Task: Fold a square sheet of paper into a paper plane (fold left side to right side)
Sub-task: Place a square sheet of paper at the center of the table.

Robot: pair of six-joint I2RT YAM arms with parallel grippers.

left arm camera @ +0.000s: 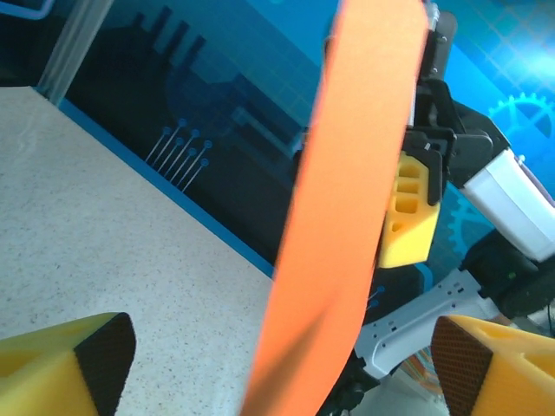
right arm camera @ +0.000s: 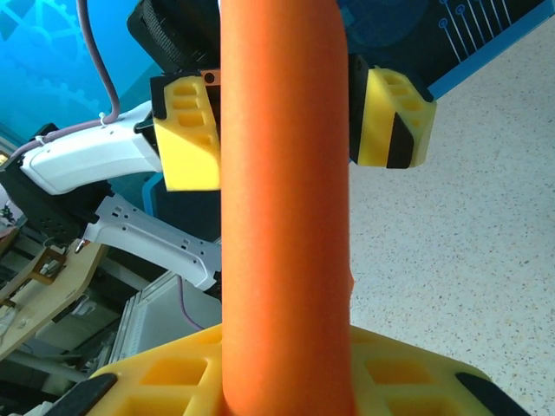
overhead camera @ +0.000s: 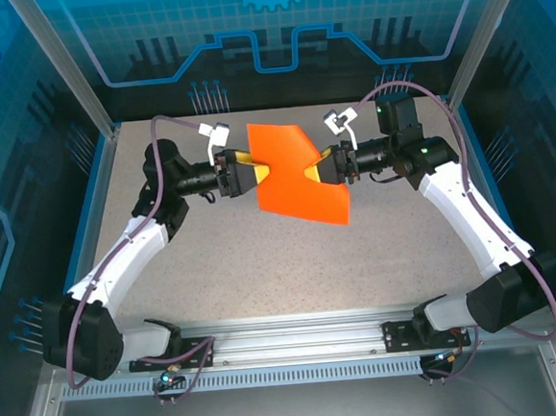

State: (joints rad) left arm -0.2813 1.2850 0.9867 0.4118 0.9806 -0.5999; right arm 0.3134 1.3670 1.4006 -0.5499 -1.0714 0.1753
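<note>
The square sheet of paper (overhead camera: 295,182) is bright orange and hangs in the air above the middle of the table, bowed into a loose curve between the two grippers. My right gripper (overhead camera: 316,173) is shut on its right edge; in the right wrist view the sheet (right arm camera: 282,217) rises straight out of the closed yellow jaws (right arm camera: 286,373). My left gripper (overhead camera: 261,174) faces it from the left and is open. Its fingers (left arm camera: 100,360) stand wide apart on either side of the sheet (left arm camera: 347,173) without touching it, and they show again beyond the paper (right arm camera: 191,143).
The speckled grey table (overhead camera: 215,261) lies below, bordered by a blue rim (overhead camera: 90,208) and the enclosure's posts and glass walls. An aluminium rail (overhead camera: 298,336) with the arm bases runs along the near edge.
</note>
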